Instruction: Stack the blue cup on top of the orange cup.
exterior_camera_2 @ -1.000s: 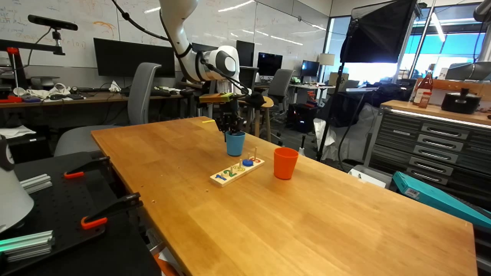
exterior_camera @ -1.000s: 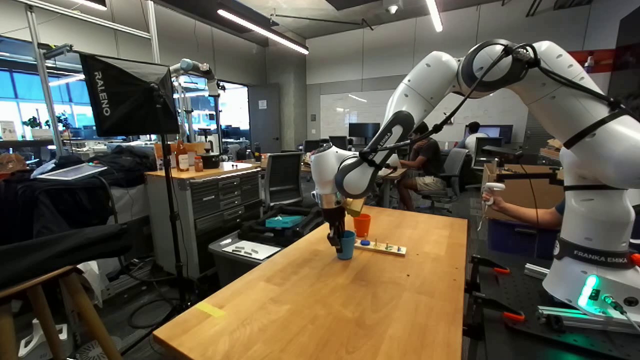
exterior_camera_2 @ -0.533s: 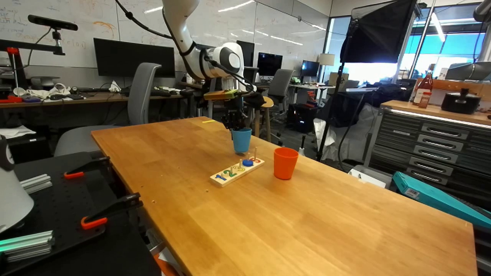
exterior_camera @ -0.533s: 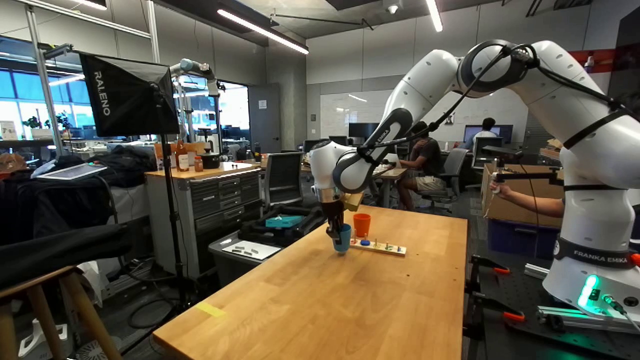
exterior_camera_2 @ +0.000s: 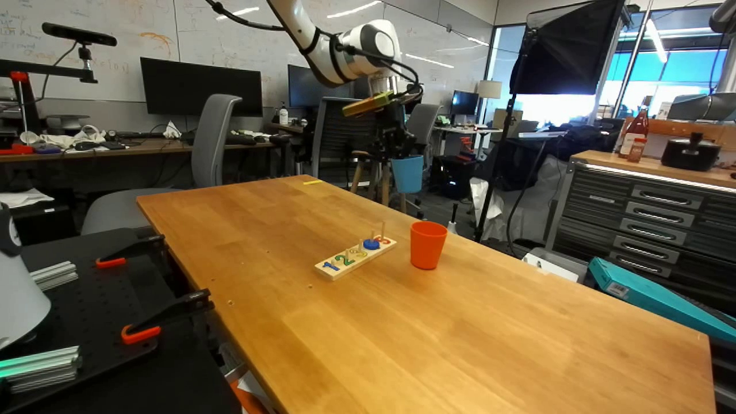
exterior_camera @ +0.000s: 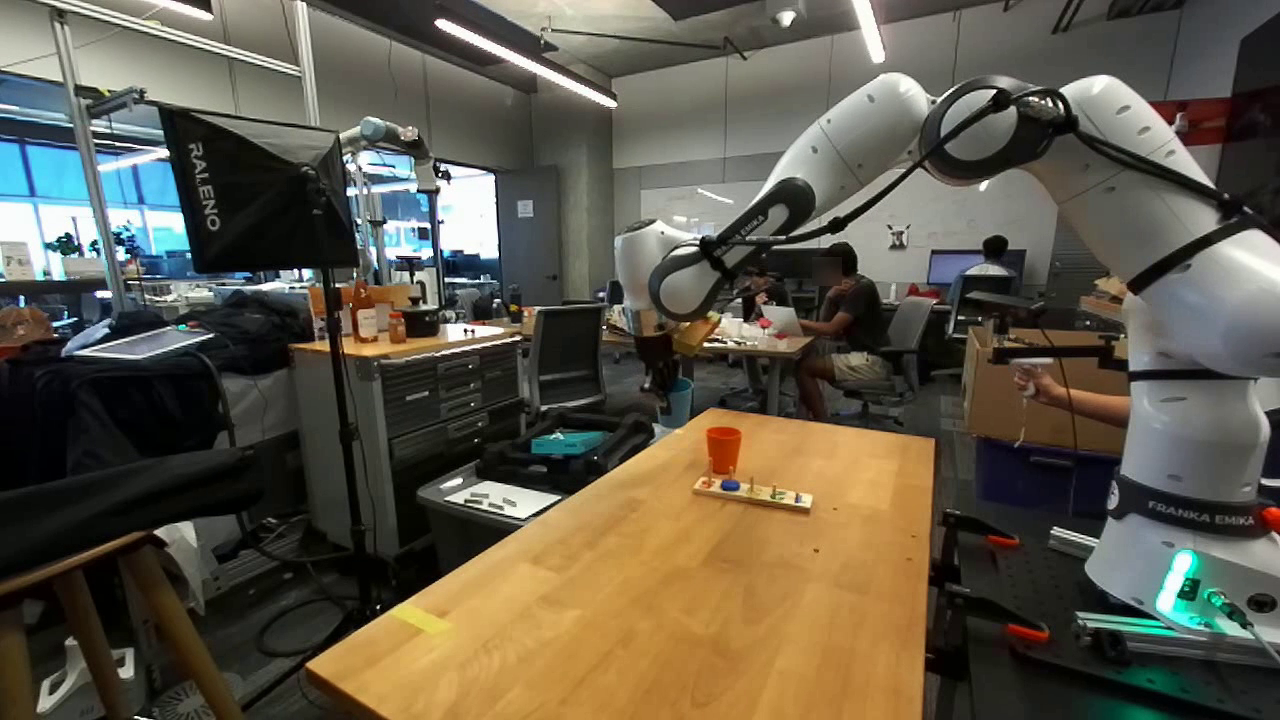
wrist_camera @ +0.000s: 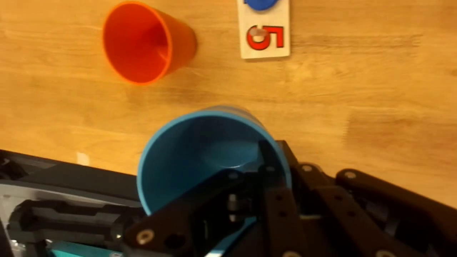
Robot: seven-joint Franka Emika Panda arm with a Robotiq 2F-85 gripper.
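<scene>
Tool tight on blue cup—orange cup lower

The honey-coloured wooden table stretches long and broad, and up stands the plain orange-red plastic cup, mouth up, near one long edge! Close by, clearly apart from it, the narrow, colour-numbered pale-wood pegboard lies flat. Well away from both, a short, thin yellow strip lies flat close to that same edge.
</scene>
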